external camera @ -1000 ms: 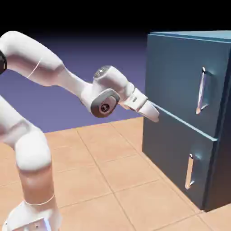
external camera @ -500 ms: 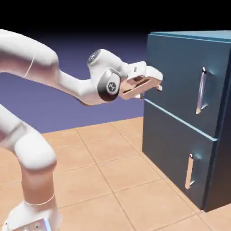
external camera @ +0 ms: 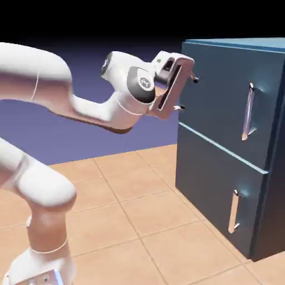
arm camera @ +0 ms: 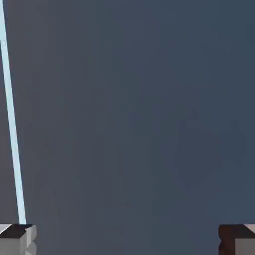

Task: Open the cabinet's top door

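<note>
Gripper (external camera: 186,93) jaws are standing wide apart, holding nothing, near the top door (external camera: 217,94) in the exterior view's upper right. Its handle (external camera: 249,111) is sitting well apart from them, toward that frame's right edge.

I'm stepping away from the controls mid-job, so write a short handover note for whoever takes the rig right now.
Gripper: open, holding nothing, its fingers in front of the top door near the door's edge on the exterior view's left.
Top door: closed, above the bottom door, also closed.
Top handle: upright silver bar toward the door's other edge, on the exterior view's right; the gripper is well short of it.
Done: arm raised to the top door's level, jaws apart.
Left: reach the top handle, grip it, pull the door open.
</note>
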Tool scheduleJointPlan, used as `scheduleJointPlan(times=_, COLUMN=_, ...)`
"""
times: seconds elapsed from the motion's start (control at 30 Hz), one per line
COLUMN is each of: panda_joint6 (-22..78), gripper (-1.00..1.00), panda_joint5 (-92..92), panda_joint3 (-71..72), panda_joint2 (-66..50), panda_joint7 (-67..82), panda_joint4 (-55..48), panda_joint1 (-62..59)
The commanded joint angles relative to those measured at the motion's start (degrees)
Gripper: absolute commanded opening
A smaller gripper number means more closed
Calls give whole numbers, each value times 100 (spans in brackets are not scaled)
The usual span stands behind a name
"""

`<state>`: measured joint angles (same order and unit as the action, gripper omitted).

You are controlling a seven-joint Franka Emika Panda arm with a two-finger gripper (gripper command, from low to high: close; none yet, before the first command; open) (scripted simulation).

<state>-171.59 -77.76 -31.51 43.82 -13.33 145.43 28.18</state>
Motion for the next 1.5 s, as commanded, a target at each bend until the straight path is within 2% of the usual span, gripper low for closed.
scheduleJointPlan(times=0.0, panda_joint6=8, gripper=0, panda_joint5=-250, panda_joint3=-101, panda_joint2=36, panda_joint7=93, panda_joint4=-50, panda_joint1=88)
scheduleJointPlan(times=1.13, panda_joint6=271, gripper=0, panda_joint5=-8721, panda_joint3=-3534, panda_joint2=1252, panda_joint7=3267, panda_joint4=-1747, panda_joint1=3084)
scheduleJointPlan(times=1.2, panda_joint6=272, gripper=0, panda_joint5=-8763, panda_joint3=-3551, panda_joint2=1258, panda_joint7=3283, panda_joint4=-1755, panda_joint1=3098)
scheduleJointPlan(times=1.37, panda_joint6=377, gripper=0, panda_joint5=-8824, panda_joint3=-4153, panda_joint2=1007, panda_joint7=3270, panda_joint4=-2537, panda_joint1=4134)
scheduleJointPlan(times=1.4, panda_joint6=377, gripper=-100, panda_joint5=-8824, panda_joint3=-4153, panda_joint2=1007, panda_joint7=3270, panda_joint4=-2537, panda_joint1=4134)
scheduleJointPlan(times=1.47, panda_joint6=464, gripper=-100, panda_joint5=-8824, panda_joint3=-4022, panda_joint2=927, panda_joint7=3147, panda_joint4=-2377, panda_joint1=3927)
